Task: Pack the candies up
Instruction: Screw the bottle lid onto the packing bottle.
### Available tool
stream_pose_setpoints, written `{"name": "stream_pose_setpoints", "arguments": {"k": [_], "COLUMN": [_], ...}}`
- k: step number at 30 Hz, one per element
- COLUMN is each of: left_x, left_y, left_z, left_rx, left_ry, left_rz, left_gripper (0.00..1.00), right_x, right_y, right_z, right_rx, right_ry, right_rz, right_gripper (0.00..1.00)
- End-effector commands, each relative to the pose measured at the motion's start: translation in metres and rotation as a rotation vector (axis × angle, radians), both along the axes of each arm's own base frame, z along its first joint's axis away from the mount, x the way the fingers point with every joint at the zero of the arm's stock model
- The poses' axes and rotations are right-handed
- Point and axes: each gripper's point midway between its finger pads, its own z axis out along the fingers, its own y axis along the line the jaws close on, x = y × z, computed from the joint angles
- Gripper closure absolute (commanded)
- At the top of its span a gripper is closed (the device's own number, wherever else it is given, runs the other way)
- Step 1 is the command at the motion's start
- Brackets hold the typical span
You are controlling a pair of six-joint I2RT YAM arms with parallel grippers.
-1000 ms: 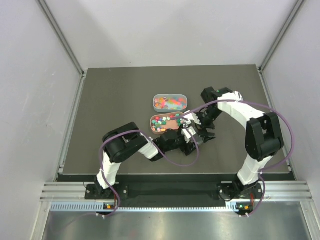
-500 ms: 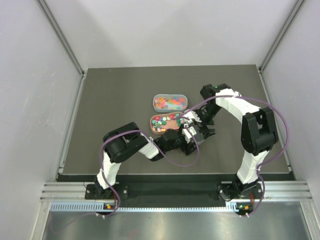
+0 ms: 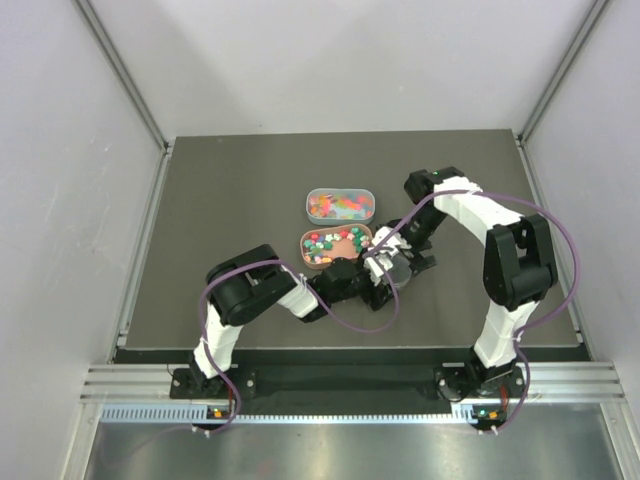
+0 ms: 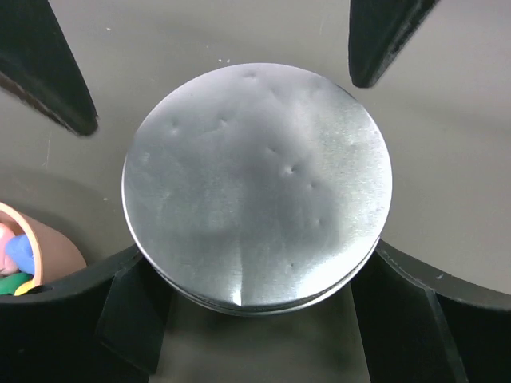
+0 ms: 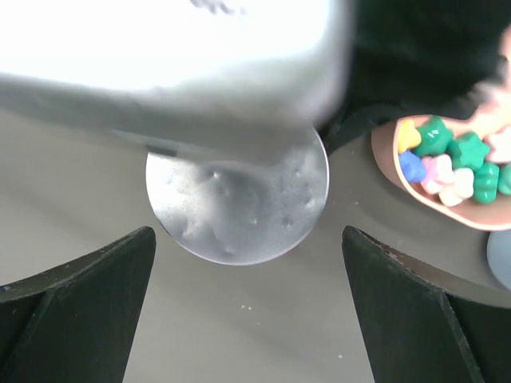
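2 claws (image 4: 219, 104) (image 5: 247, 231), 1 disc (image 4: 255, 187), 2 trays (image 3: 311, 205) (image 3: 304, 246)

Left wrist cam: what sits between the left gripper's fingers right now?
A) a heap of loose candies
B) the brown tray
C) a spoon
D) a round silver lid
D: in the left wrist view a round silver lid fills the space between the spread fingers of the left gripper. The candies show only at the frame's edge, in the brown tray.
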Motion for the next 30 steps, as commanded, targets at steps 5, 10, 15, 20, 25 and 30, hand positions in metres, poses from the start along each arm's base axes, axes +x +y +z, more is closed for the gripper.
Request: {"name": "stream_pose_setpoints", "arguments": {"k": [5,10,15,20,25,30], "left_x": [-0.042,-0.042,-0.043,-0.042,-0.042,-0.043], "left_y": [0.093,0.093,0.092,0.092,0.092,0.092], "left_z": [-0.133,-0.132,-0.134,-0.133,-0.134,-0.134], "left_rx": [0.493,0.494,0.493,0.490,0.492,0.493], "left_ry": [0.240,0.238,0.244,0.248,0.249,0.250], "left_rz": [0.032,0.033,0.031,0.031,0.033,0.033], "left_gripper": [0.34,0.34,0.34,0.34,0.34,0.33], "right_x": [-0.035,-0.037,-0.034,-0.036,-0.039,-0.035], "right_y": [0.004,0.009,0.005,0.007,0.006,0.007], "right_z": [0.008,0.002,-0.002,-0.007,-0.013,-0.015], "right_rx": [0.002,-0.010,-0.039,-0.047,-0.056,-0.068], "right_ry": [0.068,0.089,0.078,0.087,0.098,0.094], "right_rz": [0.086,0.093,0.082,0.081,0.081,0.045], "right_gripper": [0.00,0.00,0.10,0.10,0.10,0.14]}}
